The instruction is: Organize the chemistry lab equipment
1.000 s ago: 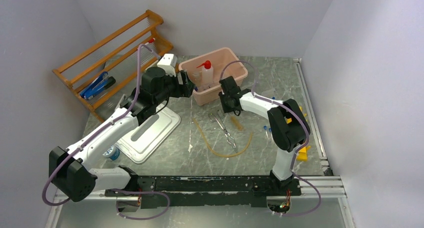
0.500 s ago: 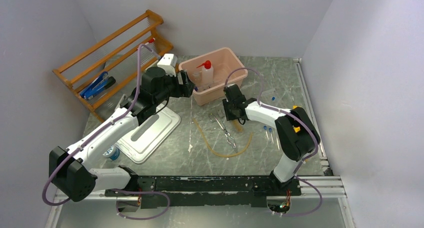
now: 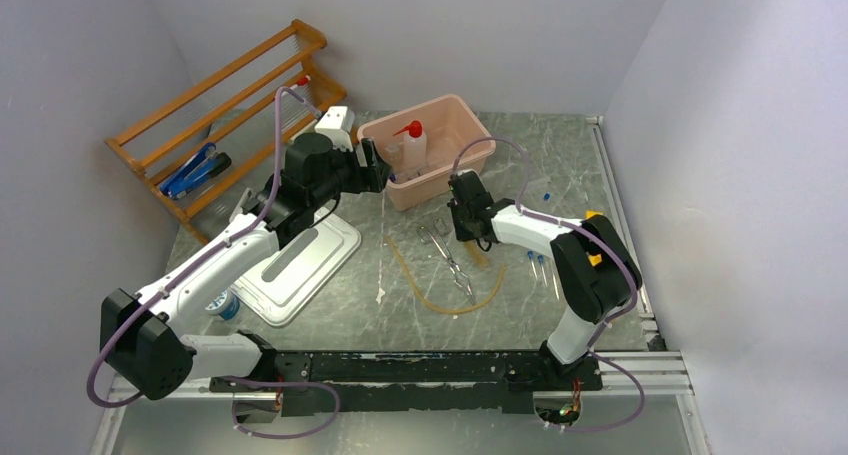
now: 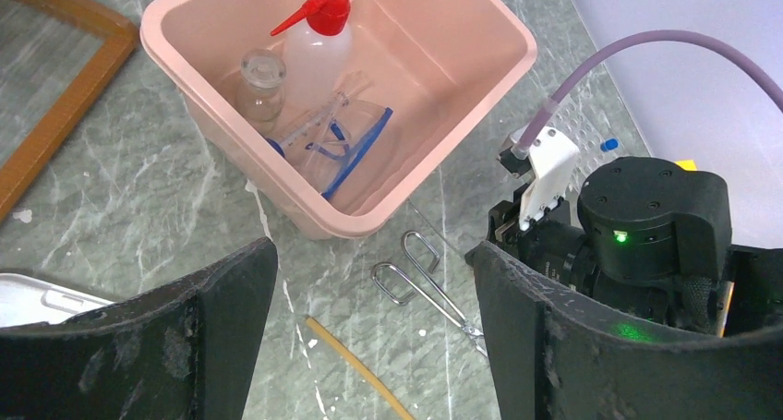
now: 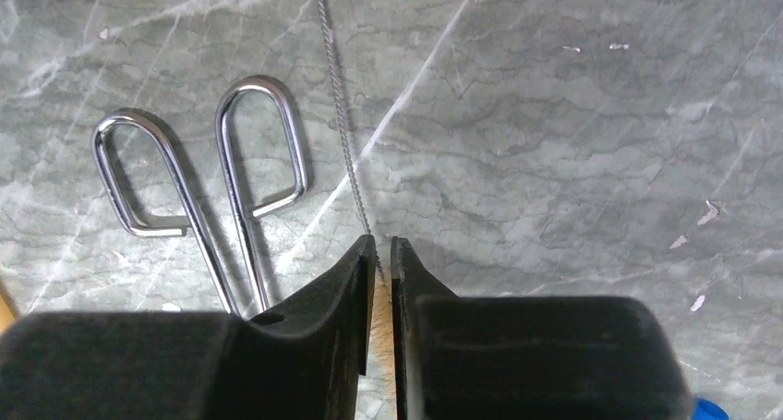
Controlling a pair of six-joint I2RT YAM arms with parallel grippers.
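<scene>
Right arm (image 3: 585, 265) drawn back from pink tub (image 3: 435, 187) since a second ago.
Right gripper (image 5: 382, 254) pinches twisted wire (image 5: 337, 97) beside metal tongs (image 3: 448, 259), just in front of tub. Left gripper (image 4: 369, 254) spread wide at tub's left; squeeze bottle (image 4: 314, 55), goggles (image 4: 346, 138) inside.

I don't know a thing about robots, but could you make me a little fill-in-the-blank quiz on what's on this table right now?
1. The white squeeze bottle standing in the pink tub has a ___ cap.
2. The metal tongs lie flat on the ___, outside the tub.
3. The left gripper hovers near the tub with its jaws ___.
4. The right gripper is shut on a thin twisted ___ beside the tongs.

Missing words: red; table; open; wire
</scene>
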